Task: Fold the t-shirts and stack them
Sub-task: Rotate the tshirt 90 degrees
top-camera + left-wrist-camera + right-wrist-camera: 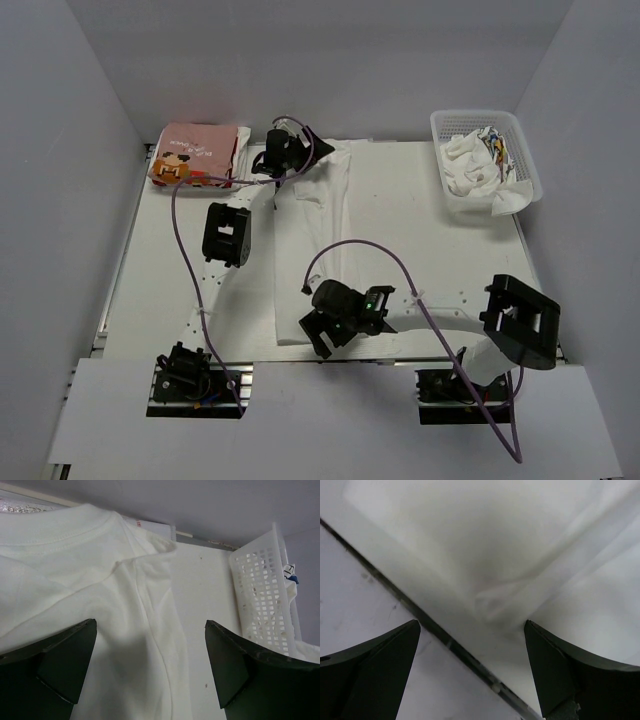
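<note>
Pink tee (195, 152): folded, far left corner. My left gripper (150, 630) hovers wide open and empty over the collar end of the white tee (315, 250). My right gripper (471, 630) is equally open and empty over the near hem. The cloth should be light and limp, so pinch at corners and edges. The table (430, 240) gives room rightward; the basket (530, 165) bounds the far right.

White t-shirt (75, 580): soft matt cloth, stitched collar. Pink t-shirt (195, 150): matt printed cloth. Basket (260, 595): smooth white plastic lattice. Left gripper (150, 625): matt black plastic fingers. Table (205, 605): smooth, matt white.
</note>
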`<state>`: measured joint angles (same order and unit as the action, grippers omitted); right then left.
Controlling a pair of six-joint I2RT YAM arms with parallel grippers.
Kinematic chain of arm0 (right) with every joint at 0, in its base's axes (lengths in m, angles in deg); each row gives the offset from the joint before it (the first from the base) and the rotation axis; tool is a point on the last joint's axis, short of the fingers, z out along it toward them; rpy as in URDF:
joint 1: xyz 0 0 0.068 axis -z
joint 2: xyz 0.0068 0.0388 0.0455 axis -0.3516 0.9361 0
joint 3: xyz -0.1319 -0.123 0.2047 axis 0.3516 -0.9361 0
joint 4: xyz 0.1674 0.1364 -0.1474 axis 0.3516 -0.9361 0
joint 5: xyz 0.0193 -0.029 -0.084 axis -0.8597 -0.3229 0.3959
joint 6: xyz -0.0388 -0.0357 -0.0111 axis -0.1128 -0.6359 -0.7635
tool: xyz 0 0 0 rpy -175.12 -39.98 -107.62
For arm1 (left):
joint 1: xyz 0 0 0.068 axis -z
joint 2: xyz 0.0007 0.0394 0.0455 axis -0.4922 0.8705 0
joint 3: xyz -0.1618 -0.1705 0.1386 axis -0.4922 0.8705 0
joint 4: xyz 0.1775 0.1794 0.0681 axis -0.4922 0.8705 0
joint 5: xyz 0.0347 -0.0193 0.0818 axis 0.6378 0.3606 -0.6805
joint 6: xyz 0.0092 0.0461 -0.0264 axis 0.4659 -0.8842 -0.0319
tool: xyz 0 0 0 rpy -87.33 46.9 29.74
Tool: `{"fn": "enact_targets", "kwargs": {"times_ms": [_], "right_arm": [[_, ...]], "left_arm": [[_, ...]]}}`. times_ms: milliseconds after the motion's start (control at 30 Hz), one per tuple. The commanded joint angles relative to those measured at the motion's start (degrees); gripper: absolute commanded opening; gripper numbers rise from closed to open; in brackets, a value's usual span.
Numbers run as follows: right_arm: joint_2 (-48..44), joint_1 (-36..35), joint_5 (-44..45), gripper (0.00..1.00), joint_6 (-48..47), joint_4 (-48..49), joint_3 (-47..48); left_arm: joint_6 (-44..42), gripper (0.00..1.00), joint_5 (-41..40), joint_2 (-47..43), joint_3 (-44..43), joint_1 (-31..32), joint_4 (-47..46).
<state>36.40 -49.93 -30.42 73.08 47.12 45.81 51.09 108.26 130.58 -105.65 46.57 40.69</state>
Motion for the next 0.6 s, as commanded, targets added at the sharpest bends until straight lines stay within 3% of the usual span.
{"fn": "enact_targets", "kwargs": {"times_ms": [0,200,433,533,567], "right_arm": [[-4.0,-2.8,2.7,0.90,-1.2,-5.4,1.9],[-11.0,-4.6,1.1,0.90,-2.2,-3.7,0.8],[-22.0,-4.1,14.9,0.90,7.5,-2.6,-3.9],[-24.1,-3.1,19.5,0.90,10.6,-2.6,-5.5],[-23.7,-2.7,21.8,0.90,11.9,-3.4,-5.0]], "left_arm": [[-0.4,1.00,-0.4,-3.5,1.5,0.0,5.0],[-2.1,1.00,-1.4,-11.9,0.9,0.0,5.5],[-7.1,1.00,7.6,-23.9,3.0,0.0,12.3],[-10.7,1.00,10.4,-34.8,9.3,0.0,20.1],[-11.9,1.00,10.4,-38.3,15.3,0.0,23.2]]}}
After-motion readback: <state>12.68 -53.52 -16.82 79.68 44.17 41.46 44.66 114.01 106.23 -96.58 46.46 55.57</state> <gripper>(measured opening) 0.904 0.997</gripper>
